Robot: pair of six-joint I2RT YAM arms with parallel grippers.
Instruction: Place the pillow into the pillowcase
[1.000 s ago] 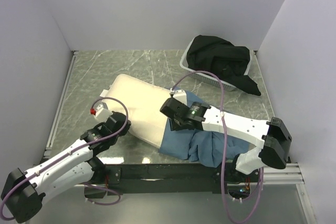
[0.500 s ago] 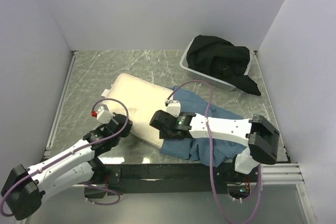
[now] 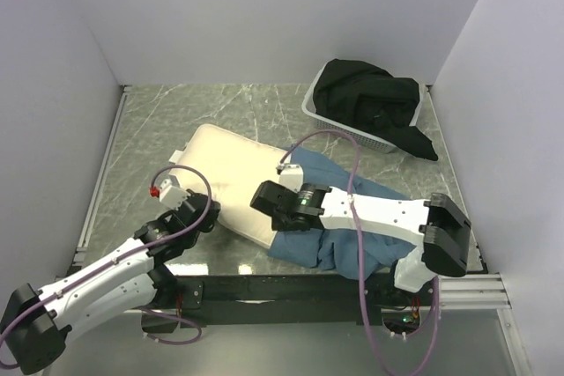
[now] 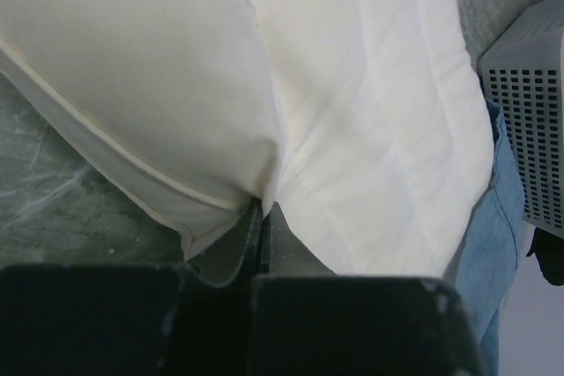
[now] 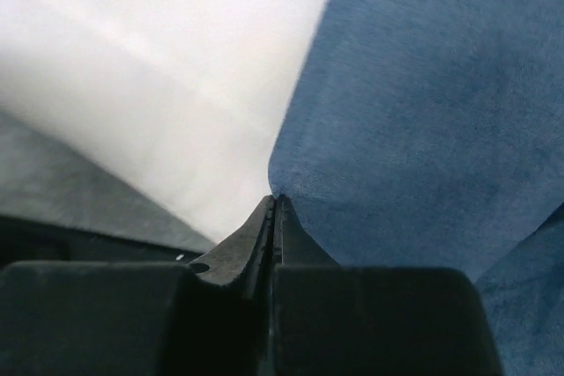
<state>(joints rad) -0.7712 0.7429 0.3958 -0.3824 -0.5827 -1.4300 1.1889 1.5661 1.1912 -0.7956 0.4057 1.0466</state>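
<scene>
Pillow (image 3: 231, 173) lies on the worktop (image 3: 150, 138) — left pincer (image 4: 263, 210) clamped on its near edge, right pincer (image 5: 273, 202) pinching the pillowcase (image 5: 423, 112) edge beside it.

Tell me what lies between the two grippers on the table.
Only the near part of the pillow, as the top view shows. The left gripper is pinched on its near edge, the right gripper on the pillowcase edge.

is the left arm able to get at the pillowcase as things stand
Probably not directly. The left gripper is shut on the near edge of the pillow. That pillow and the right gripper, itself shut on the edge of the pillowcase, lie between it and the blue fabric.
</scene>
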